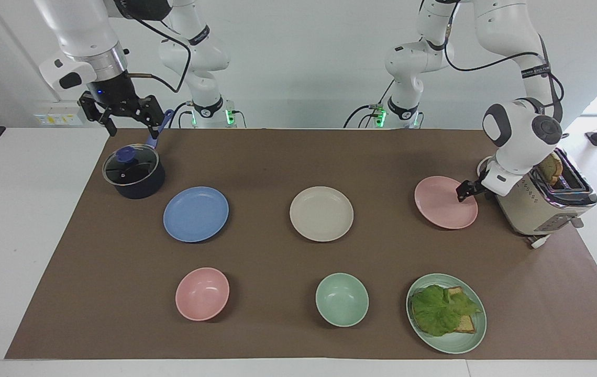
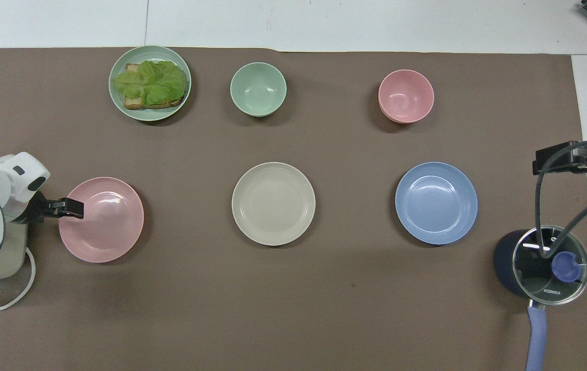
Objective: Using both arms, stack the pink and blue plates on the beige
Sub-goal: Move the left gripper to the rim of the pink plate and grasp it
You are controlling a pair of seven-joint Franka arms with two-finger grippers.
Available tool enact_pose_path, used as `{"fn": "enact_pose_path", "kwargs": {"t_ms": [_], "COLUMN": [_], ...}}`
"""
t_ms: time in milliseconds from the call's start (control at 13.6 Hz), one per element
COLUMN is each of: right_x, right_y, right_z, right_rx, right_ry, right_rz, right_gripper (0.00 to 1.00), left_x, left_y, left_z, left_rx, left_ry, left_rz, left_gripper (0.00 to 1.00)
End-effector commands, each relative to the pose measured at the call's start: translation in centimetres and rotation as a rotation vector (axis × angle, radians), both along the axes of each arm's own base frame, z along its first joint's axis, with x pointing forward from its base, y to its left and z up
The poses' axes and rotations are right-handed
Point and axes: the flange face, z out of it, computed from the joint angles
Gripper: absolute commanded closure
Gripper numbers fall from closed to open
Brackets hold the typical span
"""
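Observation:
Three plates lie in a row across the brown mat. The pink plate (image 1: 442, 207) (image 2: 105, 226) is at the left arm's end, the beige plate (image 1: 321, 213) (image 2: 273, 203) in the middle, and the blue plate (image 1: 196, 214) (image 2: 436, 202) toward the right arm's end. My left gripper (image 1: 463, 192) (image 2: 74, 208) is low at the pink plate's rim, on the side by the toaster. Whether it touches or holds the rim does not show. My right gripper (image 1: 132, 125) hangs open and empty in the air on the side of the pot away from its handle.
A cream toaster (image 1: 544, 207) with bread in it stands right beside the pink plate. A dark lidded pot (image 1: 133, 175) sits beside the blue plate. Farther from the robots are a pink bowl (image 1: 202, 294), a green bowl (image 1: 341, 299) and a green plate (image 1: 455, 345) with lettuce and toast.

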Motion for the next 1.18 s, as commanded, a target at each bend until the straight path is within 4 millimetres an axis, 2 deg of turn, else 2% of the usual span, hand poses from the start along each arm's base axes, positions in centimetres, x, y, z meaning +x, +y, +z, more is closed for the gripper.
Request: {"fn": "enact_pose_path", "kwargs": {"t_ms": [0, 147, 368, 516, 589, 663, 810, 1105], "right_x": [-0.7, -0.9, -0.9, -0.9, -1.0, -1.1, -1.3, -1.3], "right_y": [-0.1, -0.1, -0.1, -0.1, 0.0, 0.0, 0.0, -0.1], "right_z": [-0.2, -0.3, -0.3, -0.3, -0.4, -0.5, -0.5, -0.5], "right_rx": [0.027, 0.026, 0.026, 0.026, 0.026, 0.025, 0.025, 0.025], "right_ry": [-0.007, -0.005, -0.004, -0.005, -0.004, -0.001, 0.001, 0.001], "right_rz": [-0.015, -0.014, -0.009, -0.011, -0.012, -0.014, -0.006, -0.008], "right_gripper": [0.00, 0.00, 0.00, 0.00, 0.00, 0.00, 0.00, 0.00], "left_x": [-0.4, -0.3, -0.1, -0.1, -0.3, -0.4, -0.4, -0.2], "left_y": [1.2, 1.4, 1.1, 0.5, 0.3, 0.4, 0.3, 0.0], "left_z": [-0.2, -0.2, -2.0, -2.1, -2.3, -2.3, -2.3, -2.1], "left_rx": [0.012, 0.012, 0.008, 0.008, 0.007, 0.007, 0.007, 0.003], "left_ry": [-0.012, -0.018, -0.009, -0.005, 0.000, 0.001, -0.002, 0.027], "left_rz": [-0.031, -0.029, -0.036, -0.042, -0.045, -0.042, -0.048, -0.055], "left_gripper": [0.31, 0.31, 0.31, 0.33, 0.44, 0.60, 1.00, 1.00]}}
